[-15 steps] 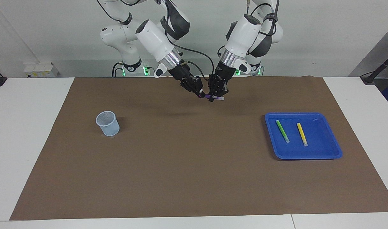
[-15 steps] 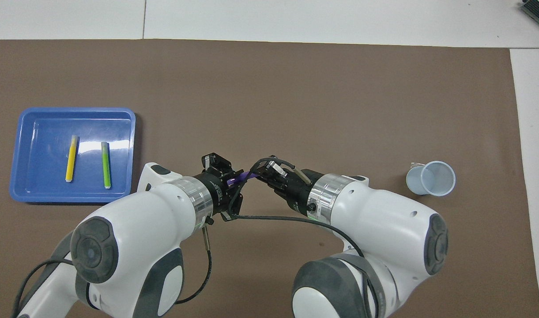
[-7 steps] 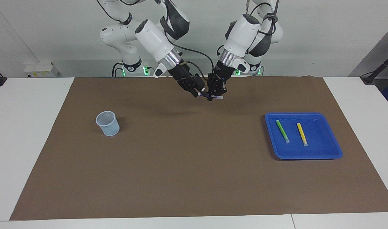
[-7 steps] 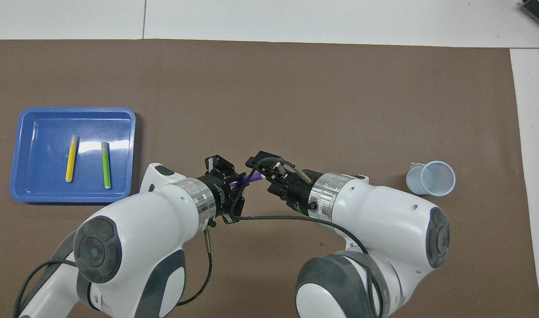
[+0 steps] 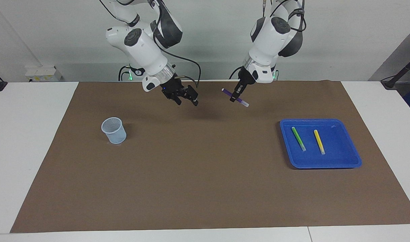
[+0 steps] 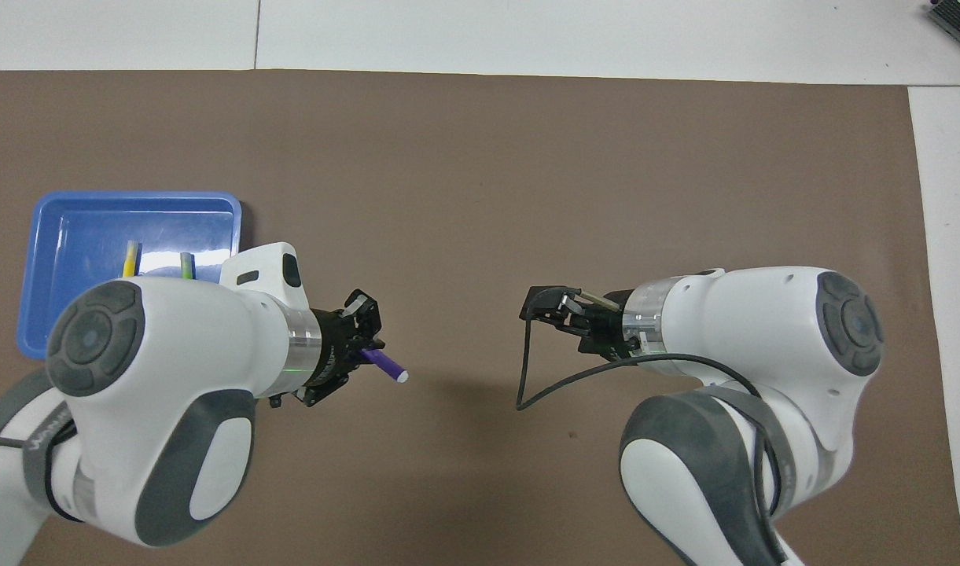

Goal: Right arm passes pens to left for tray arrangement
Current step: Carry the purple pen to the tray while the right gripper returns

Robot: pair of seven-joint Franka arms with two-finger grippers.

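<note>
- The table (image 5: 33, 141) is white, and a brown mat (image 5: 205, 174) covers most of its top, leaving white margins at both ends and along the edge farthest from the robots.
- A tray (image 5: 354, 158) lies flat on the mat toward the left arm's end.
- 2 pens lie in the tray, side by side and apart: a green pen (image 5: 298, 138) and a yellow pen (image 5: 319, 142), the yellow one closer to the table's end.
- A cup (image 5: 114, 130) stands upright on the mat toward the right arm's end, well apart from the tray.
</note>
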